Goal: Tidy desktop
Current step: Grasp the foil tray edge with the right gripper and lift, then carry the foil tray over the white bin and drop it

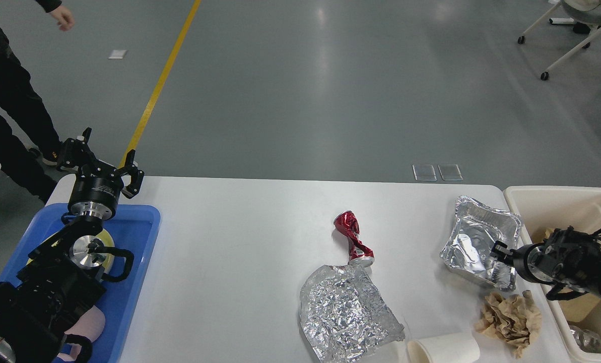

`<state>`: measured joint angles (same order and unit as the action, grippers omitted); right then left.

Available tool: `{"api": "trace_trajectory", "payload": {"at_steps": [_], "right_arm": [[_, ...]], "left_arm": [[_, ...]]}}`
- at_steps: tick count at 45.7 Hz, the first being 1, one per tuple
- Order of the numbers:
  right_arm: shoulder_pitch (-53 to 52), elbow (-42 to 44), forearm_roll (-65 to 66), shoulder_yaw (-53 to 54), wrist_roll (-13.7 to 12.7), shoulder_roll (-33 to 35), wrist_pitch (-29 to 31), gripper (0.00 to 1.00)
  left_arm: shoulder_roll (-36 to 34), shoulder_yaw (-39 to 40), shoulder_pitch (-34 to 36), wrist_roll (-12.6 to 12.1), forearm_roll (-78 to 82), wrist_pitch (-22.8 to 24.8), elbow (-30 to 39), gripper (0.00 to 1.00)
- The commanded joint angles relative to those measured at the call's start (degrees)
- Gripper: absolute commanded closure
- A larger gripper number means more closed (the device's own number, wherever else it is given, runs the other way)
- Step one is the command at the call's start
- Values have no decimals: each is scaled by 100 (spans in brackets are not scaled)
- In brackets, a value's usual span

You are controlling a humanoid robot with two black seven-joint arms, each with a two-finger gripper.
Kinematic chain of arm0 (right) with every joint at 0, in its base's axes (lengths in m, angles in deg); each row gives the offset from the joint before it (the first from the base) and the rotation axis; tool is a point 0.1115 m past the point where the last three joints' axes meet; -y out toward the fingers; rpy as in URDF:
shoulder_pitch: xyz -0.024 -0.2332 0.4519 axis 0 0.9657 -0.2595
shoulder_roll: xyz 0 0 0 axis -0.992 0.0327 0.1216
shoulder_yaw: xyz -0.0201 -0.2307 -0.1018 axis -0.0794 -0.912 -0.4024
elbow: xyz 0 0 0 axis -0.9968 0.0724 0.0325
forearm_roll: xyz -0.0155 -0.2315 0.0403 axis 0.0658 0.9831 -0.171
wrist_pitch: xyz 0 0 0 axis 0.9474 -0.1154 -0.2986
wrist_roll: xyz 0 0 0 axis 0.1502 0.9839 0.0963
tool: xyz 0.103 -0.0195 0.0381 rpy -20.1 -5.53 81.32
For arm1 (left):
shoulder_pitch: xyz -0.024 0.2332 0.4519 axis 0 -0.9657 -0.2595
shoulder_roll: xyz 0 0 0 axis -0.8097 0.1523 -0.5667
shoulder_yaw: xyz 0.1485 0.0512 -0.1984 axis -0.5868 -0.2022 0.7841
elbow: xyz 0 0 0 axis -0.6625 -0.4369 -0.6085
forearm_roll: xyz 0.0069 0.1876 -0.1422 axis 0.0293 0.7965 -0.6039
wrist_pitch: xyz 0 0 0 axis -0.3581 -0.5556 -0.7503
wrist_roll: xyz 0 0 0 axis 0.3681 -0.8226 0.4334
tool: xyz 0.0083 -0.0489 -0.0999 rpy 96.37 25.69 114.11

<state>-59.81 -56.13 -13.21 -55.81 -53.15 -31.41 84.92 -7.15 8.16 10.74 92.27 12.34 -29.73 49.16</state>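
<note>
The right gripper (499, 250) reached in from the right edge, its dark fingers at the near rim of a crumpled foil tray (474, 237); whether they were clamped on the rim or merely touching it could not be told. The tray sat tilted at the right end of the white desktop (229, 252), just beside a cream bin (542, 196) that already held some scraps. To do this step well, the grip probably wanted to bite the rim firmly, since thin foil bends and slips, then lift the tray clear of the bin's wall before letting go over it.

Near the tray lay a wad of brown paper (512, 317), a tipped white paper cup (444, 349), a sheet of foil (345, 315) and a crushed red can (353, 238).

At the far left, the left gripper (101, 159) hung above a blue tray (134, 232), its fingers apart and empty. A person (8, 101) stood beyond that corner.
</note>
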Motion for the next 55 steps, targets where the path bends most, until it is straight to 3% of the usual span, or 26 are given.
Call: {"api": "trace_trajectory", "payload": {"at_steps": [1, 6, 21, 31, 35, 41, 48, 55], "right_arm": [[-77, -32, 0, 64, 0, -36, 12, 100], [-296, -145, 0, 441, 0, 8, 83, 100], [-1737, -1648, 18, 433, -8, 790, 126, 100], [-2792, -2246, 18, 433, 0, 1405, 732, 100], [-3574, -2282, 26, 433, 0, 1704, 1391, 100], [-4400, -2238, 88, 424, 0, 2003, 1919, 100], [-4929, -2185, 289, 424, -8, 2135, 1972, 100], [-4570, -1746, 404, 433, -8, 2232, 1858, 100]], "left_arm": [[0, 0, 0, 0, 0, 0, -1, 4], [0, 0, 0, 0, 0, 0, 8, 4], [0, 0, 0, 0, 0, 0, 8, 4], [0, -9, 0, 0, 0, 0, -1, 4], [0, 0, 0, 0, 0, 0, 8, 4], [0, 0, 0, 0, 0, 0, -1, 4], [0, 0, 0, 0, 0, 0, -1, 4], [0, 0, 0, 0, 0, 9, -1, 4]]}}
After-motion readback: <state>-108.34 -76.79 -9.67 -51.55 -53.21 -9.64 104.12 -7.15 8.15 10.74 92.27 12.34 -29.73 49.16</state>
